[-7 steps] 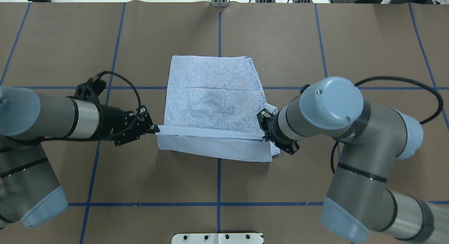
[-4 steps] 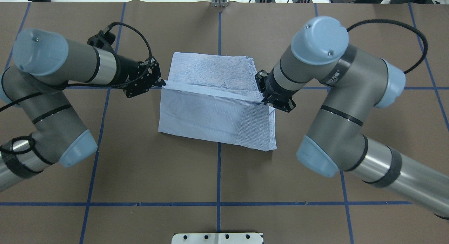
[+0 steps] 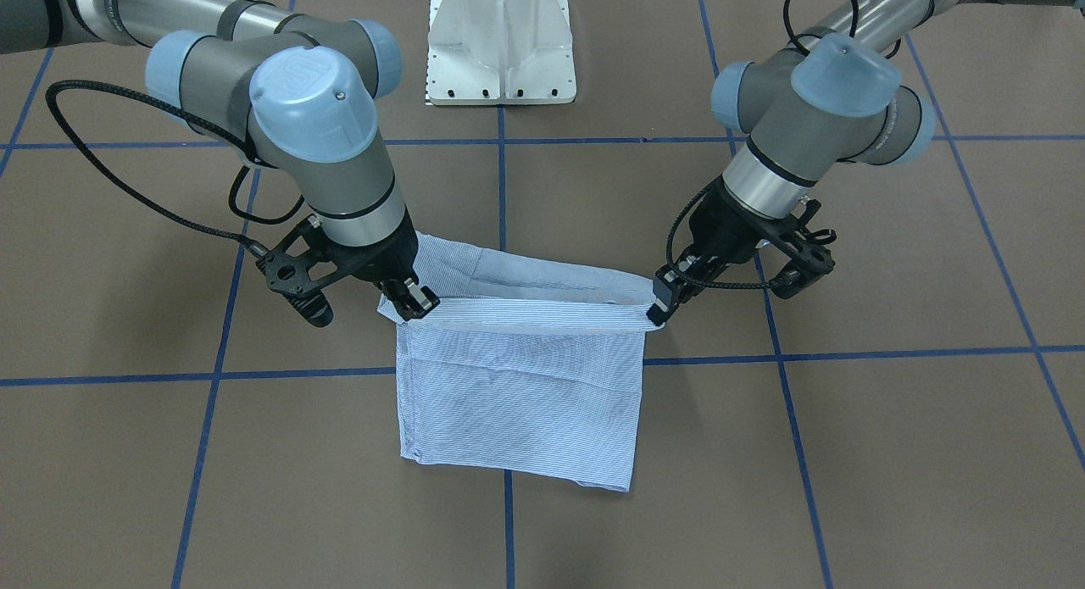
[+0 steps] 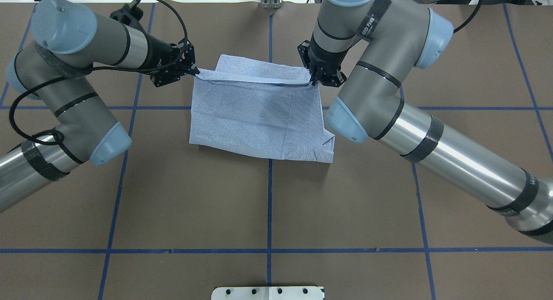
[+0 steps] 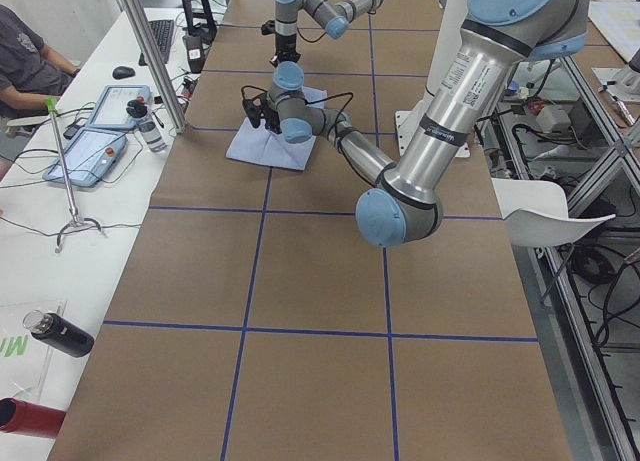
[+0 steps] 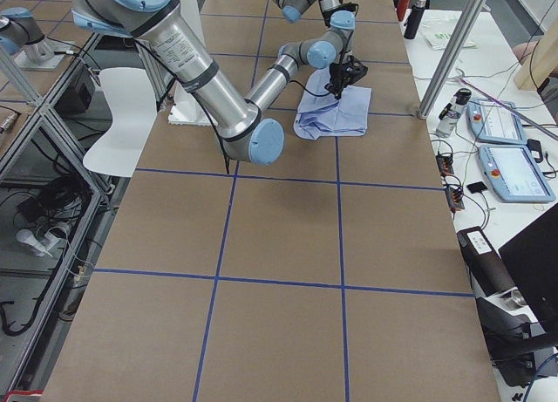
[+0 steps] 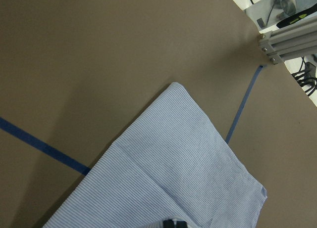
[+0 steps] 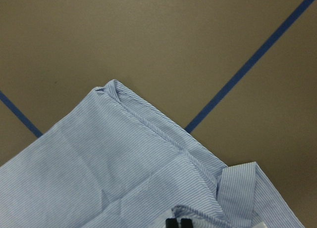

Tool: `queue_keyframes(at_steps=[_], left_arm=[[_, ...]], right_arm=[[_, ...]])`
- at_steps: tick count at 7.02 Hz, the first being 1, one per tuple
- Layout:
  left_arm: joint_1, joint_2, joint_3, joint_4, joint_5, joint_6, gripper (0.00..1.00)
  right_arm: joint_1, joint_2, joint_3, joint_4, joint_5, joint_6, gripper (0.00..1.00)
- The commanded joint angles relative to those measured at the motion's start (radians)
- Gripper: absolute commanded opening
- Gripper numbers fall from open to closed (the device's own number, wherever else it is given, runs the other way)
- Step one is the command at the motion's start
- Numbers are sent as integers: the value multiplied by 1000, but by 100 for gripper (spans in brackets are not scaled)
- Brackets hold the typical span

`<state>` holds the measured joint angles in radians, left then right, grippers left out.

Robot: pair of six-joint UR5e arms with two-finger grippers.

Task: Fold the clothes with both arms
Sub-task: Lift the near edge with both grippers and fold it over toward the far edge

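Just changed: within the last second both arms swept the held edge from the lower part of the overhead frame up to its upper middle, turning the near half of the shirt (image 4: 259, 118) over the far half.
Shirt: light blue with fine stripes, doubled into a rough rectangle on the brown table (image 4: 173, 196), just above the frame's centre and straddling the blue tape lines (image 4: 269, 205).
Left gripper (image 4: 195, 70): pinched closed on the left corner of the carried edge (image 4: 255, 77), upper left of centre in the overhead view.
Right gripper (image 4: 313, 80): clamped on the opposite corner, upper right of centre.
Carried edge: drawn fairly straight between the two grippers. It is held well above the layer beneath, and a narrow strip of that lower layer shows beyond it toward the top of the frame.
New crease: along the bottom side of the rectangle, slanting down to the right.
Meaning for the task: this fold is only partway, since the edge is still well short of the far edge and is not yet laid down or let go.
Next, as a judgement: lower both corners evenly toward the far edge, then release.
Risk: an uneven release could skew the top layer.
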<state>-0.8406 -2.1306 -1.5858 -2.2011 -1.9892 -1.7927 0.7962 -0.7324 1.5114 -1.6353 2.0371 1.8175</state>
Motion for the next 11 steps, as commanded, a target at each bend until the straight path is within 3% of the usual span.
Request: queue_keyframes(at_steps=[1, 3, 5, 7, 9, 10, 11], left_arm=[[-29, -66, 93, -9, 0, 28, 0], [-32, -97, 218, -125, 3, 30, 0], [-34, -146, 360, -225, 7, 32, 0], [-34, -205, 466, -262, 10, 32, 0], [-32, -227, 512, -266, 56, 71, 0], [-32, -247, 549, -267, 69, 87, 0], [-32, -249, 556, -272, 70, 107, 46]], right_arm=[[31, 49, -109, 29, 15, -56, 0], [32, 82, -268, 177, 12, -58, 0], [43, 148, -394, 198, 12, -125, 0], [41, 152, -476, 293, 12, -154, 0], [40, 153, -506, 298, 9, -194, 0], [40, 157, -523, 316, 8, -199, 31], [38, 180, -577, 354, 8, -198, 51]])
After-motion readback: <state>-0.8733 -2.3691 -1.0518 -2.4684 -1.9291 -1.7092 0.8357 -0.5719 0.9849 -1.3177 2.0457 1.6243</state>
